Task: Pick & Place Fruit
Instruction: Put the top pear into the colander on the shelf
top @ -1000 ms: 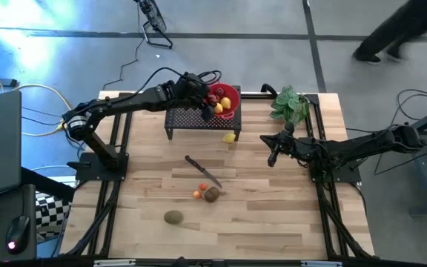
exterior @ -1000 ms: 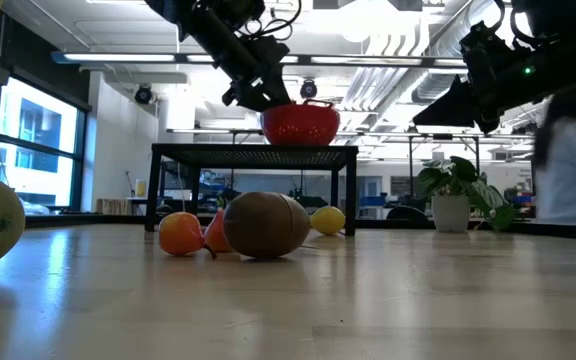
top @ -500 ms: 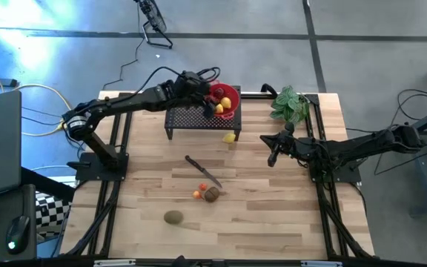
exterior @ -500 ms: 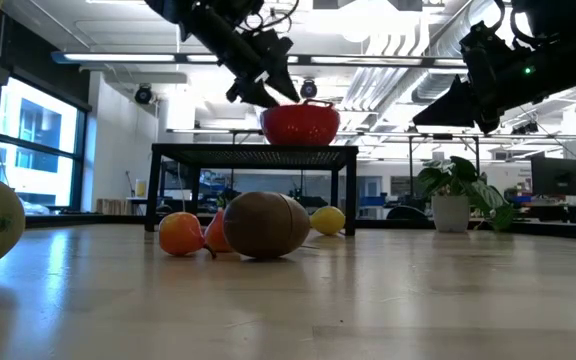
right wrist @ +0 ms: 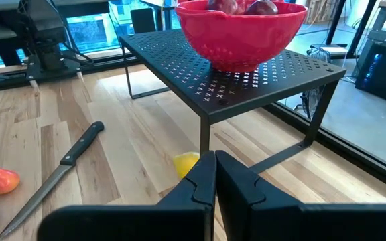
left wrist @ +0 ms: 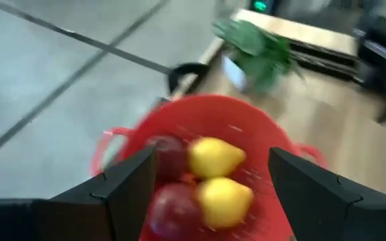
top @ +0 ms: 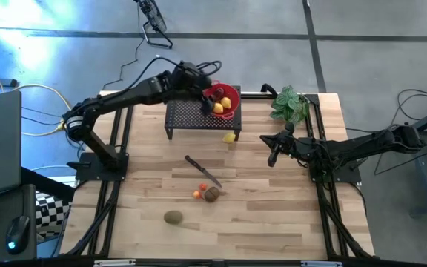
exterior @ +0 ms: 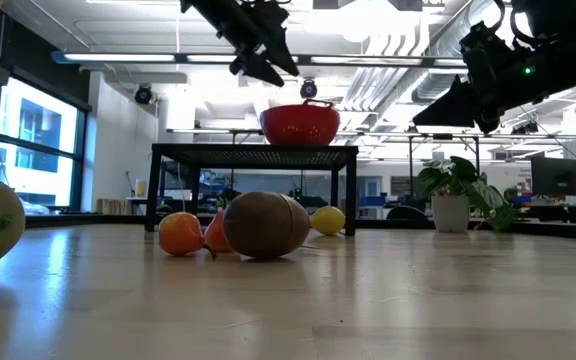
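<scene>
Tabletop [top: 273, 222]: fruit loose | left hand [left wrist: 210, 184] wide open, empty, over bowl [top: 225, 99] | kiwi [top: 173, 217]: light, firm, rolls, pinch across middle | right hand [right wrist: 215, 175] shut, idle

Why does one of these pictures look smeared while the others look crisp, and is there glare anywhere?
The left wrist view is motion-blurred: the red bowl, its lemons and the plant are all smeared. The right wrist view is sharp on the knife and the rack. In the low view, ceiling lights glare and the near kiwi looms large. In the high view, bright glare hits the floor at upper left.
</scene>
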Robot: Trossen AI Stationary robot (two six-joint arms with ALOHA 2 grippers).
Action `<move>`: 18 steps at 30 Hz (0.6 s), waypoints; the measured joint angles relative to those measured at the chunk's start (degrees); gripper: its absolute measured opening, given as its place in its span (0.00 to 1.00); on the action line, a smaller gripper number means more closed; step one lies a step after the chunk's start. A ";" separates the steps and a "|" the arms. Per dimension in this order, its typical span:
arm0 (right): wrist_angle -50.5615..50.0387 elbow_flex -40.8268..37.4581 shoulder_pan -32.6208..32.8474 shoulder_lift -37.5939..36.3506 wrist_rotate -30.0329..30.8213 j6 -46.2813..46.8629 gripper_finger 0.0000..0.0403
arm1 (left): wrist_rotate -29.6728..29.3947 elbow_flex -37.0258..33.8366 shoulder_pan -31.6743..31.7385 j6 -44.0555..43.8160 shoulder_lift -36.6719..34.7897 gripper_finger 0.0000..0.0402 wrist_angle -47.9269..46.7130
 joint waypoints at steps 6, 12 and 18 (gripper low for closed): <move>0.00 0.00 0.02 0.00 -0.01 0.00 0.01 | 6.25 0.00 -3.00 0.00 0.00 0.70 -3.66; 0.00 0.00 0.01 0.00 0.00 0.00 0.01 | 1.10 0.07 -8.96 4.75 -1.77 0.61 -0.46; -0.03 0.01 0.00 0.00 0.08 0.00 0.01 | 0.23 0.17 -13.45 8.28 -3.77 0.46 -0.44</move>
